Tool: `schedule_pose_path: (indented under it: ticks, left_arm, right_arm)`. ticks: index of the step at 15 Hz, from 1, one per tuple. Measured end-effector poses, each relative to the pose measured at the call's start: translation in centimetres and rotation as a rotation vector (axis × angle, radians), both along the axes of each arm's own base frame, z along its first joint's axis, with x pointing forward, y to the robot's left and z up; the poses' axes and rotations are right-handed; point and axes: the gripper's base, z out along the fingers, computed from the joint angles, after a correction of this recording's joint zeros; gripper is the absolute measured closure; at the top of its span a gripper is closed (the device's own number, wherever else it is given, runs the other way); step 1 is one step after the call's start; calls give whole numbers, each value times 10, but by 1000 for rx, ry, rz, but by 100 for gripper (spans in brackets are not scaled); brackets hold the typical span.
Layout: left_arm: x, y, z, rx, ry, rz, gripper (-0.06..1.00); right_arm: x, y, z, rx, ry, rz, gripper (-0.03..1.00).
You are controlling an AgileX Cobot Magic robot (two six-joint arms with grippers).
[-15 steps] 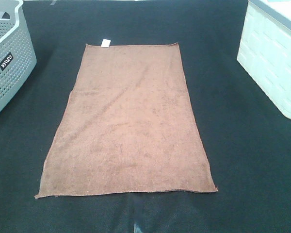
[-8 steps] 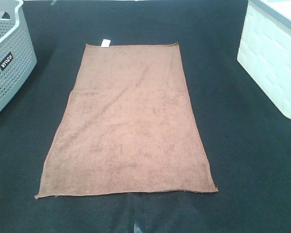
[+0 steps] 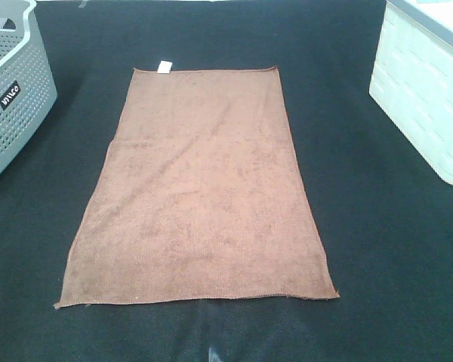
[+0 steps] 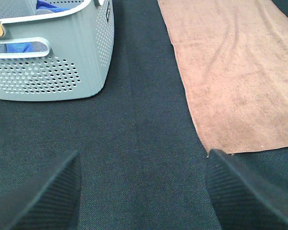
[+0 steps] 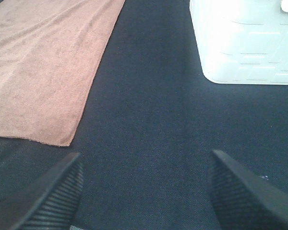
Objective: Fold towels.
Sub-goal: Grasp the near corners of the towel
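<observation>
Towel: a reddish-brown terry towel (image 3: 200, 188) lies spread flat, in a single layer, in the middle of the dark table surface (image 3: 377, 249), its long sides running away from the robot.
Towel edges: the stitched hem shows along the near short edge; both near corners lie flat, and faint ripples cross the pile.
Tag: a small white tag (image 3: 164, 67) sticks out from the far short edge, near its left corner.
Basket: a grey perforated basket (image 3: 15, 113) stands at the far left, apart from the towel, with a black label (image 3: 10, 94) on its side; the left wrist view shows blue fabric (image 4: 48, 7) inside it.
Bin: a white bin (image 3: 426, 98) stands at the far right, apart from the towel, with dark surface between them.
Left gripper: the left gripper (image 4: 143, 191) has its jaws spread wide with nothing between them but bare surface; one ribbed black finger (image 4: 245, 191) appears just beside the towel's near left corner, but they do not touch.
Right gripper: the right gripper (image 5: 144, 191) is likewise spread wide and holds nothing, over bare surface between the towel's near right corner and the bin.
High camera: neither gripper shows in this view.
</observation>
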Motion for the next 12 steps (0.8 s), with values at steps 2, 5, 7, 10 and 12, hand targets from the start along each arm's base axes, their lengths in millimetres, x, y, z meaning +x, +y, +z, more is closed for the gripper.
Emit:
schedule_pose_path:
  ticks: [2,5,7,10,12]
  left_arm:
    - [0,0,0,0,0,0,25]
    - [0,0,0,0,0,0,25]
    - [0,0,0,0,0,0,25]
    - [0,0,0,0,0,0,25]
    - [0,0,0,0,0,0,25]
  right_arm:
    - [0,0,0,0,0,0,28]
    - [0,0,0,0,0,0,28]
    - [0,0,0,0,0,0,28]
    - [0,0,0,0,0,0,28]
    - [0,0,0,0,0,0,28]
